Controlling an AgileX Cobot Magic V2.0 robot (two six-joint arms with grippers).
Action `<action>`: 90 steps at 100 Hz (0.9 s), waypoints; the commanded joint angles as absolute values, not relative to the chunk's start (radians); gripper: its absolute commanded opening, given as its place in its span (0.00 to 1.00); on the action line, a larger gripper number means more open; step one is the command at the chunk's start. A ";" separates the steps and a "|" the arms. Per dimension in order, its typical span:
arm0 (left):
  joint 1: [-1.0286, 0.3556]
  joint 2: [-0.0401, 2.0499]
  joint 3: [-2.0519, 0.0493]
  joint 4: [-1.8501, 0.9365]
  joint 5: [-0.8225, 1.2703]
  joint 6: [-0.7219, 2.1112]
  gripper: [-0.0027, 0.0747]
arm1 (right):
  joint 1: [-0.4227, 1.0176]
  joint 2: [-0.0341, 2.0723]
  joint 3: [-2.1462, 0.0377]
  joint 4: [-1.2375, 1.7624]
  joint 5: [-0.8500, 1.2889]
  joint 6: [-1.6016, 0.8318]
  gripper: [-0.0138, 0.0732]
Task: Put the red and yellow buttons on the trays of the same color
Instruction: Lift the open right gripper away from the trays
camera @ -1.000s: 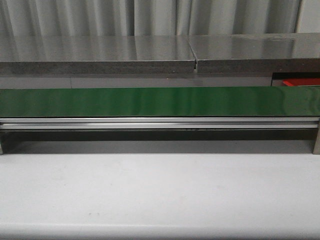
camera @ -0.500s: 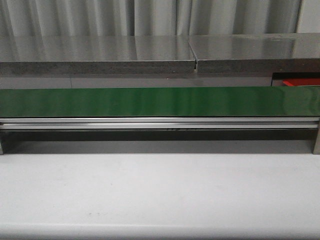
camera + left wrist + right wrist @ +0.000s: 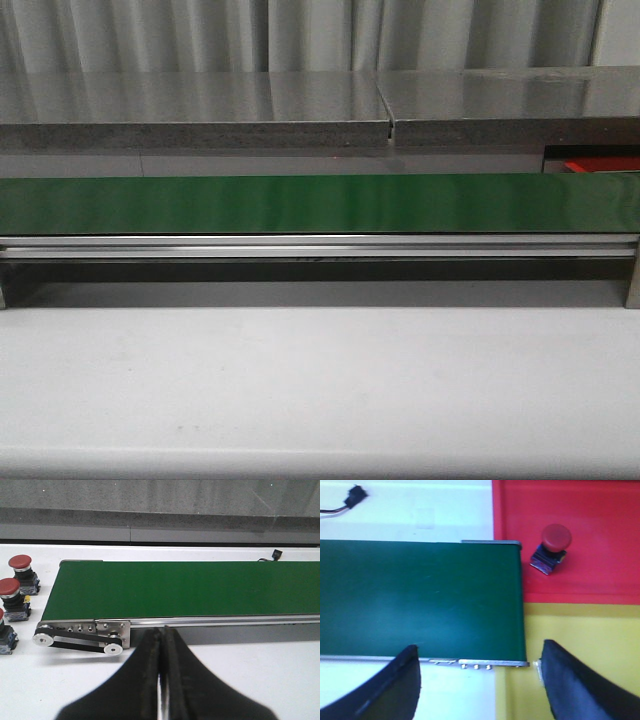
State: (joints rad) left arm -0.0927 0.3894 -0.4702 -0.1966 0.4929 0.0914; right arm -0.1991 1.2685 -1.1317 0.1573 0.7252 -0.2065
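Three red buttons stand on the white table off the end of the green belt (image 3: 190, 587): one (image 3: 20, 562), a second (image 3: 9, 587), and a third (image 3: 2, 630) cut by the frame edge. My left gripper (image 3: 162, 630) is shut and empty, in front of the belt's pulley end. Another red button (image 3: 555, 537) lies tilted on the red tray (image 3: 600, 510). The yellow tray (image 3: 580, 630) sits beside it, bare where it shows. My right gripper (image 3: 479, 647) hangs open above the belt's end (image 3: 420, 595) and the yellow tray's edge. No yellow button is in view.
The front view shows the long conveyor (image 3: 320, 203) across the white table (image 3: 320, 390), with a sliver of the red tray (image 3: 600, 165) behind it at the right and neither arm. A small black connector (image 3: 355, 495) lies on the table behind the belt.
A faint mark under the belt's front rail has drifted left. Nothing else in the front view has moved.
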 commanded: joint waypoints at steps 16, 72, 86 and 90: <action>-0.101 0.396 -0.498 -0.212 0.412 0.089 0.01 | -0.090 0.999 -0.958 0.165 0.665 -0.223 0.75; -0.101 0.396 -0.498 -0.212 0.412 0.089 0.01 | -0.083 0.529 -0.642 0.165 0.661 -0.223 0.17; -0.101 0.396 -0.498 -0.212 0.412 0.089 0.01 | -0.083 0.526 -0.642 0.165 0.664 -0.223 0.03; -0.101 0.396 -0.498 -0.212 0.412 0.089 0.01 | -0.083 0.526 -0.642 0.165 0.666 -0.223 0.02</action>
